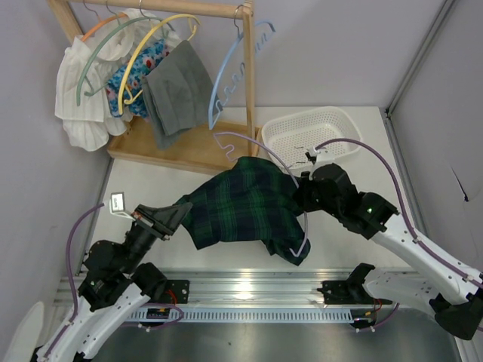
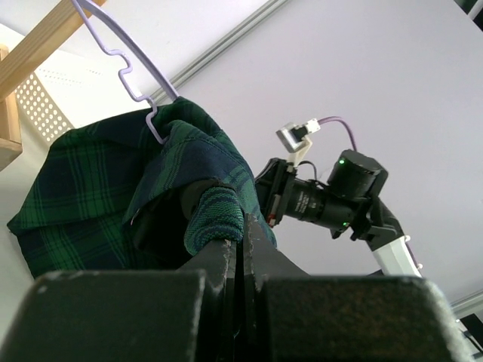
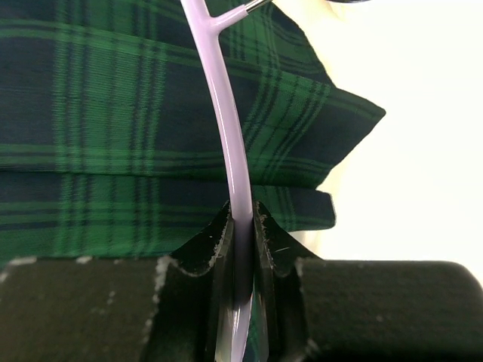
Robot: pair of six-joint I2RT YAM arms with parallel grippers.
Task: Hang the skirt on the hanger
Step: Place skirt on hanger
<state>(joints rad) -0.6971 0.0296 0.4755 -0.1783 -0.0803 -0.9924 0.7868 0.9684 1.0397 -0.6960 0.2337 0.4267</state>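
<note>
The green and navy plaid skirt (image 1: 241, 204) hangs stretched between my two grippers above the table. My left gripper (image 1: 177, 215) is shut on the skirt's waistband edge (image 2: 215, 215) at its left end. My right gripper (image 1: 300, 197) is shut on the lilac plastic hanger (image 3: 226, 136), which runs partly inside the skirt. One hanger end sticks out at the top (image 1: 234, 139) and the other loops out below (image 1: 302, 241). In the left wrist view the hanger's notched arm (image 2: 128, 72) pokes out of the cloth.
A wooden rack (image 1: 189, 7) at the back left holds several hangers with a white garment (image 1: 83, 98), a floral one (image 1: 143, 72) and a grey one (image 1: 177, 94), plus an empty light blue hanger (image 1: 226, 75). A white basket (image 1: 317, 136) stands at the back right.
</note>
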